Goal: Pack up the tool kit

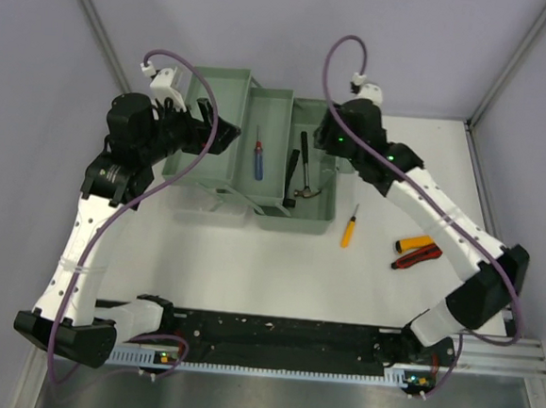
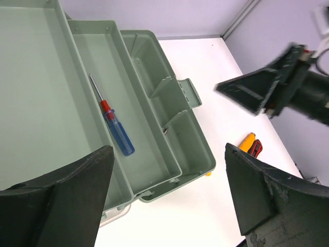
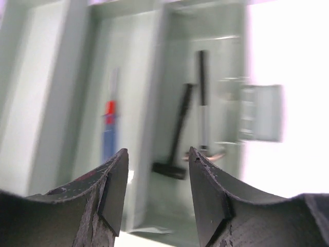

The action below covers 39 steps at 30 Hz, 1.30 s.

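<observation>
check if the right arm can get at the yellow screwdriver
Probably yes: the screwdriver lies on the table beside the toolbox, nothing over it, and the right gripper hangs open and empty nearby.

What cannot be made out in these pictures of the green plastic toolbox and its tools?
Right wrist view: blur smears the black tool and the silver-shafted tool beside it; neither type is certain.
Left wrist view: the green plastic toolbox hides most of the yellow screwdriver.
Top view: the red and yellow utility knives' tips are too small.
</observation>
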Each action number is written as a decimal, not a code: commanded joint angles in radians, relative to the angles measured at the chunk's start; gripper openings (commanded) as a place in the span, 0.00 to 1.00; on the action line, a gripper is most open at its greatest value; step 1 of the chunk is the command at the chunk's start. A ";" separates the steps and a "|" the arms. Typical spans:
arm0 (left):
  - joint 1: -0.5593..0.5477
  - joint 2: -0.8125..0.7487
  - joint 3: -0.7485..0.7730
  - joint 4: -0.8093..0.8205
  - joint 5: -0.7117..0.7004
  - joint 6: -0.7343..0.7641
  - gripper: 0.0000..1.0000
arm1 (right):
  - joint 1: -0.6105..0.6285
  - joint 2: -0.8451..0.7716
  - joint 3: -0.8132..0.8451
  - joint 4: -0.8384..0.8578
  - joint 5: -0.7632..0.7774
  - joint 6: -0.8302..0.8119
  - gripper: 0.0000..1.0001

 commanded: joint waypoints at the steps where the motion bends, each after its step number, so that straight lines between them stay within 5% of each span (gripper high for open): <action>1: -0.001 -0.008 0.033 0.020 -0.007 0.017 0.92 | -0.144 -0.189 -0.236 -0.029 0.152 0.071 0.49; 11: -0.001 -0.001 0.034 0.035 0.002 0.015 0.92 | -0.313 -0.244 -0.597 -0.055 0.055 0.164 0.51; 27: -0.001 -0.008 0.024 0.020 -0.009 0.024 0.92 | -0.302 0.052 -0.630 0.054 -0.154 0.134 0.48; 33: -0.001 -0.009 0.022 0.015 -0.017 0.026 0.92 | -0.293 0.085 -0.617 0.023 -0.088 0.145 0.34; 37: -0.001 -0.008 0.024 0.015 -0.018 0.026 0.92 | -0.293 0.054 -0.620 0.010 -0.063 0.143 0.05; 39: -0.001 -0.008 0.022 0.017 -0.021 0.027 0.92 | -0.293 0.022 -0.614 0.007 -0.040 0.141 0.00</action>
